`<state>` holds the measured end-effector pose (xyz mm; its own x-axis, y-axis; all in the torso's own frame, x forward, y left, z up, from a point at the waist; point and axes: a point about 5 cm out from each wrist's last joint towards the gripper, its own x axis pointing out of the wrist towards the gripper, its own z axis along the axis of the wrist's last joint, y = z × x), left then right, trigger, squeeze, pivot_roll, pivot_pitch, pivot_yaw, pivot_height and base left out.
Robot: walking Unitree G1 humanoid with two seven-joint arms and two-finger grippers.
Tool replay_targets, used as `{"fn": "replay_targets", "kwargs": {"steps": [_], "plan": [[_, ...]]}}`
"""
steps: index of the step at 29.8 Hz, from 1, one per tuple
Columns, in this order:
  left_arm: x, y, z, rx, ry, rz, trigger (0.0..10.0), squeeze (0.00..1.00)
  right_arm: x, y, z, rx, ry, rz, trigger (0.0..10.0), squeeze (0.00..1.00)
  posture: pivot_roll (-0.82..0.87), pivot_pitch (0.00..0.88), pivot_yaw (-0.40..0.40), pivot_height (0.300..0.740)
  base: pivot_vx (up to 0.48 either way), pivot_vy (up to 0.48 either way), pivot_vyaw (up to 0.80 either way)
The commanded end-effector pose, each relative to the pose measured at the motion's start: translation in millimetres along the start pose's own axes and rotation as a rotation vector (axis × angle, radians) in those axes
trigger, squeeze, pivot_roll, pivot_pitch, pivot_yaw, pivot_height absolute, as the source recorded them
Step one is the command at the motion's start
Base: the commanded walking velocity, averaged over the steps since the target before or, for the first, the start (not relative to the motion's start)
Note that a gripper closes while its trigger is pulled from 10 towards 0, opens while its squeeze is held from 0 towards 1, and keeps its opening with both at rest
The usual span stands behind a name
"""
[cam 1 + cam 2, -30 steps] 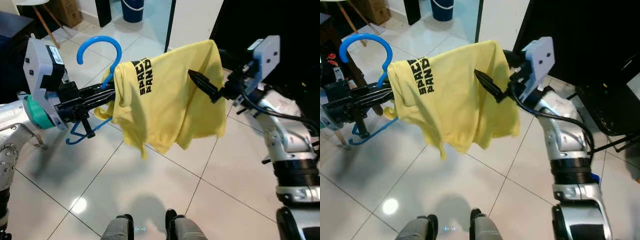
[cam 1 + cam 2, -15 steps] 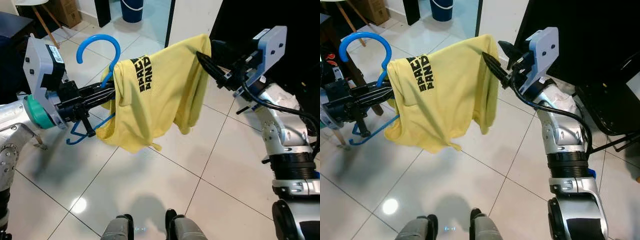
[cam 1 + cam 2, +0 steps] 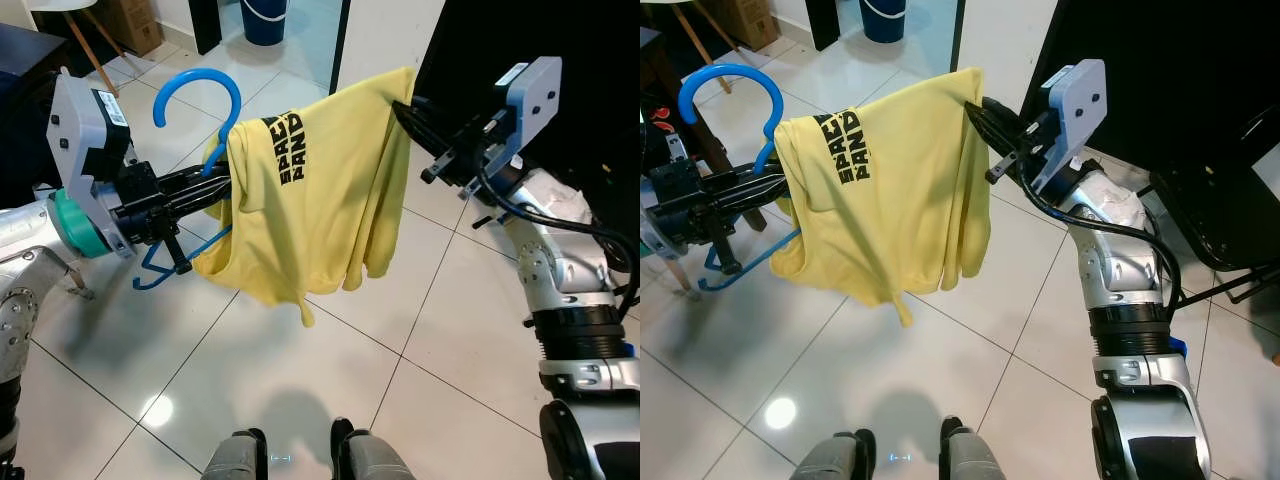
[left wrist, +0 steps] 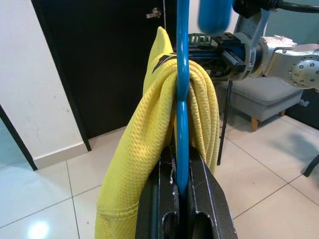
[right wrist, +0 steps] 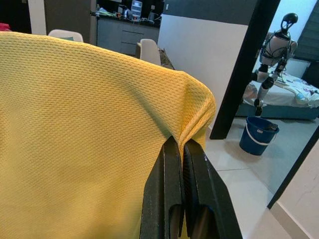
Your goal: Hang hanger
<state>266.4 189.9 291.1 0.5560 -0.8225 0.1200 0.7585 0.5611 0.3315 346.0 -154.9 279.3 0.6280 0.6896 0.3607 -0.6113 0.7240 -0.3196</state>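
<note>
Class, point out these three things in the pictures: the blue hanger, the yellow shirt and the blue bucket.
blue hanger (image 3: 196, 82), left eye view, top of its hook.
yellow shirt (image 3: 320, 200), left eye view, middle of the cloth.
blue bucket (image 5: 258, 135), right wrist view, its side wall.

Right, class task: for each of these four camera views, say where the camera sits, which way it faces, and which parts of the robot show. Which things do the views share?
Left eye view: on the head, facing forward and down at the yellow T-shirt; both arms and feet show.
Right eye view: its stereo twin, same scene.
Left wrist view: along the left gripper, shut on the blue hanger.
Right wrist view: along the right gripper, shut on the shirt's edge; blue bucket beyond.
Shared: all four show the T-shirt.
</note>
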Motion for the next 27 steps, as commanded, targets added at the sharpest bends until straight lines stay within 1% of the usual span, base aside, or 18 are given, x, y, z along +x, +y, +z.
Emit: {"fn": "replay_targets", "kwargs": {"steps": [1, 11, 12, 13, 14, 15, 16, 17, 21, 22, 23, 24, 25, 27], "plan": [[1.7, -6.0, 3.8, 0.014, -0.018, -0.029, 10.0, 0.00, -0.2, 2.3, -0.9, 0.004, -0.010, 0.016, 0.0, 0.00, 0.06, 0.134, 0.007, 0.740, 0.000, 0.000, 0.00], [1.5, -6.2, 2.9, 0.014, -0.013, -0.030, 10.0, 0.00, -0.5, 0.8, 3.8, 0.006, -0.032, 0.018, 0.0, 0.00, 0.06, 0.136, 0.008, 0.740, 0.000, 0.000, 0.00], [1.1, -7.0, 0.9, 0.016, -0.003, -0.032, 10.0, 0.00, -1.5, -5.0, 17.2, 0.130, -0.141, -0.009, 0.0, 0.00, 0.06, 0.141, 0.011, 0.740, 0.000, 0.000, 0.00], [1.1, -7.0, 0.9, 0.016, -0.003, -0.032, 10.0, 0.00, -1.5, -5.0, 17.2, 0.130, -0.141, -0.009, 0.0, 0.00, 0.06, 0.141, 0.011, 0.740, 0.000, 0.000, 0.00], [0.7, -7.5, -0.7, 0.018, 0.008, -0.032, 10.0, 0.00, -4.2, -10.1, 30.2, 0.256, -0.253, -0.012, 0.0, 0.00, 0.06, 0.143, 0.011, 0.740, 0.000, 0.000, 0.00], [0.4, -7.8, -2.1, 0.018, 0.015, -0.031, 10.0, 0.00, -7.4, -14.0, 43.7, 0.362, -0.361, 0.002, 0.0, 0.00, 0.06, 0.144, 0.012, 0.740, 0.000, 0.000, 0.00], [0.4, -7.8, -2.1, 0.018, 0.015, -0.031, 10.0, 0.00, -7.4, -14.0, 43.7, 0.362, -0.361, 0.002, 0.0, 0.00, 0.06, 0.144, 0.012, 0.740, 0.000, 0.000, 0.00], [0.2, -7.8, -3.0, 0.020, 0.022, -0.029, 10.0, 0.00, -10.3, -15.8, 53.7, 0.425, -0.436, 0.022, 0.0, 0.00, 0.06, 0.144, 0.012, 0.740, 0.000, 0.000, 0.00], [0.2, -7.8, -3.0, 0.020, 0.022, -0.029, 10.0, 0.00, -10.3, -15.8, 53.7, 0.425, -0.436, 0.022, 0.0, 0.00, 0.06, 0.144, 0.012, 0.740, 0.000, 0.000, 0.00], [0.1, -7.5, -3.5, 0.019, 0.026, -0.025, 10.0, 0.00, -12.3, -17.6, 59.3, 0.448, -0.473, 0.027, 0.0, 0.00, 0.06, 0.144, 0.012, 0.740, 0.000, 0.000, 0.00], [0.1, -7.5, -3.5, 0.019, 0.026, -0.025, 10.0, 0.00, -12.3, -17.6, 59.3, 0.448, -0.473, 0.027, 0.0, 0.00, 0.06, 0.144, 0.012, 0.740, 0.000, 0.000, 0.00], [0.3, -6.0, -4.4, 0.019, 0.033, -0.010, 10.0, 0.00, -19.1, -21.8, 71.8, 0.471, -0.533, 0.054, 0.0, 0.00, 0.07, 0.148, 0.014, 0.740, 0.000, 0.000, 0.00], [1.0, -3.3, -5.0, 0.026, 0.036, 0.018, 10.0, 0.00, -25.7, -23.0, 81.7, 0.479, -0.571, 0.092, 0.0, 0.00, 0.06, 0.149, 0.014, 0.740, 0.000, 0.000, 0.00], [1.0, -3.3, -5.0, 0.026, 0.036, 0.018, 10.0, 0.00, -25.7, -23.0, 81.7, 0.479, -0.571, 0.092, 0.0, 0.00, 0.06, 0.149, 0.014, 0.740, 0.000, 0.000, 0.00]]}}
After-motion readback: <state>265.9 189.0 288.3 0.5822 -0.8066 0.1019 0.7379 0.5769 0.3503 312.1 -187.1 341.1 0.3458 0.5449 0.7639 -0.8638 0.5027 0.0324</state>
